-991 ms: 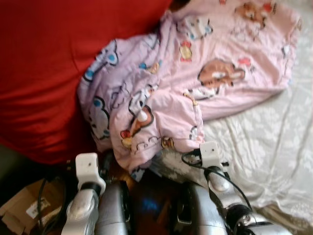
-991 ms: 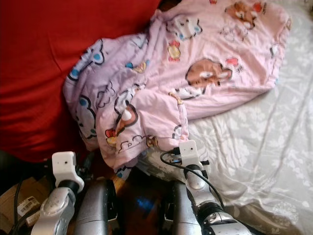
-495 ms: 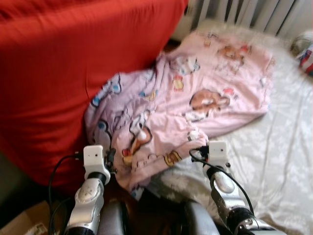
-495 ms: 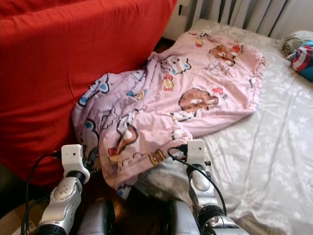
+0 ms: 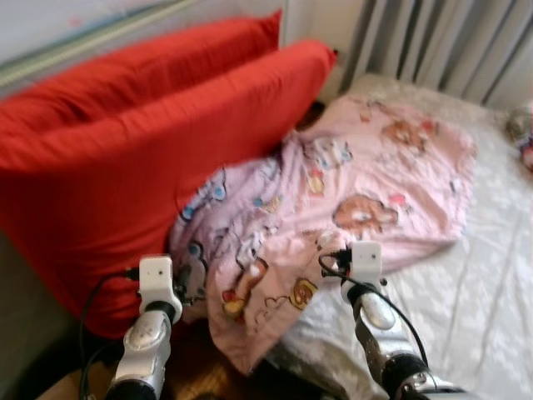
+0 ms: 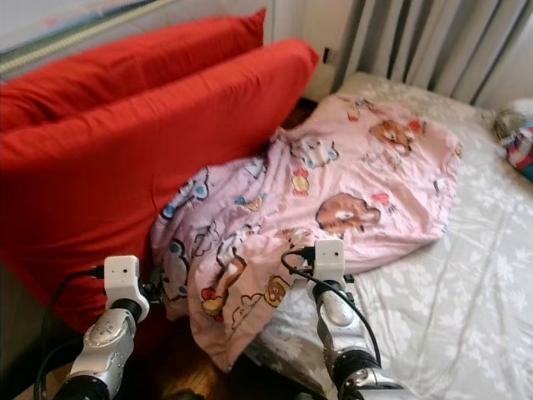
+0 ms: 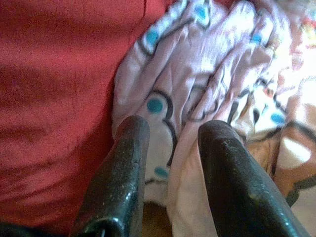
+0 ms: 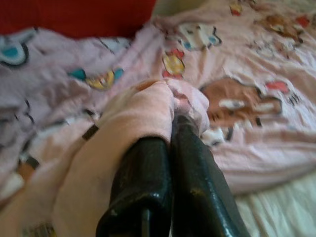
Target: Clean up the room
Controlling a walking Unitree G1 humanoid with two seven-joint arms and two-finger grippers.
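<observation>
While the pink cartoon-print blanket [image 6: 333,192] lies rumpled across the near left part of the bed [image 6: 466,275], its near edge spills off the mattress beside the big red cushions [image 6: 125,150]. Right pincer [image 8: 170,121] has its two black fingers pressed together on a fold of the blanket near the bed's near edge. Left pincer [image 7: 170,131] hovers with fingers [image 7: 123,168] parted, empty, at the blanket's left edge where it meets the nearer red cushion.
</observation>
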